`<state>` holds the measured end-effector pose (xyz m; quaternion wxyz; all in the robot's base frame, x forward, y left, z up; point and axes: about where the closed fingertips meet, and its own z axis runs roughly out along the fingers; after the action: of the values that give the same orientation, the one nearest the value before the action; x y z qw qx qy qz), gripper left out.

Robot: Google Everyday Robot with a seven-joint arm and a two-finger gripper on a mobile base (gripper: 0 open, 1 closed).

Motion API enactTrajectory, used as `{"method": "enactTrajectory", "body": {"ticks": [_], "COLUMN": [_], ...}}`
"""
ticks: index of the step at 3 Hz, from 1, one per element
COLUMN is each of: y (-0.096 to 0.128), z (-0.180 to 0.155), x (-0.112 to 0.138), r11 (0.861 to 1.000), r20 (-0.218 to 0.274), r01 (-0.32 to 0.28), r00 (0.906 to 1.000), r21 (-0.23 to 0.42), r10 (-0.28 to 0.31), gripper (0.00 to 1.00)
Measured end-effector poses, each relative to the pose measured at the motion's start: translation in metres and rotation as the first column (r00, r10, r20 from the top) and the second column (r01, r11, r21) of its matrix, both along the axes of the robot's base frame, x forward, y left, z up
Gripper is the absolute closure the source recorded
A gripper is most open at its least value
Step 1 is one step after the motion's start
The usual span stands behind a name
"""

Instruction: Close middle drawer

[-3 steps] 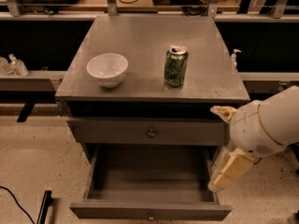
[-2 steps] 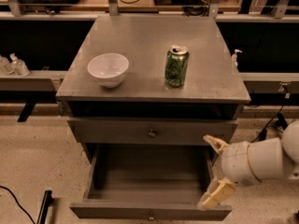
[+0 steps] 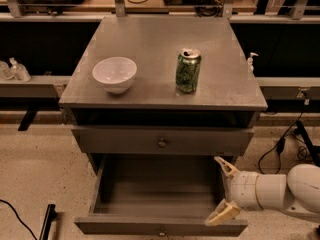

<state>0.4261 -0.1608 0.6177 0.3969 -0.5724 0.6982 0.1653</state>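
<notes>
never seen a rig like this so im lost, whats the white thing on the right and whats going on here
This is one camera picture, looking down at the front of a grey cabinet; where the camera is mounted is unknown. The white tube entering from the right is a robot arm. At its end is the gripper, its two beige jaws spread apart and holding nothing, by the right front corner of the middle drawer, which is pulled far out. The drawer above sits much further in. On top stand a white bowl and a green can.
</notes>
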Motion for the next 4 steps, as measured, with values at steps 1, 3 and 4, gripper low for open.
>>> {"method": "enactTrajectory", "body": {"ticks": [1,3,4], "y": [0.0,-0.005,-0.005], "z": [0.0,-0.067,-0.106], "x": [0.0,-0.016,-0.028], "r11": [1.0,1.0,0.999], "r20": [0.0,-0.056,-0.088], "r01": [0.0,0.024,0.034], "r00": [1.0,0.9982,0.9956], "r21": [0.0,0.009,0.009], "r10": [0.0,-0.024,-0.033], "gripper": [0.0,0.11,0.35]}}
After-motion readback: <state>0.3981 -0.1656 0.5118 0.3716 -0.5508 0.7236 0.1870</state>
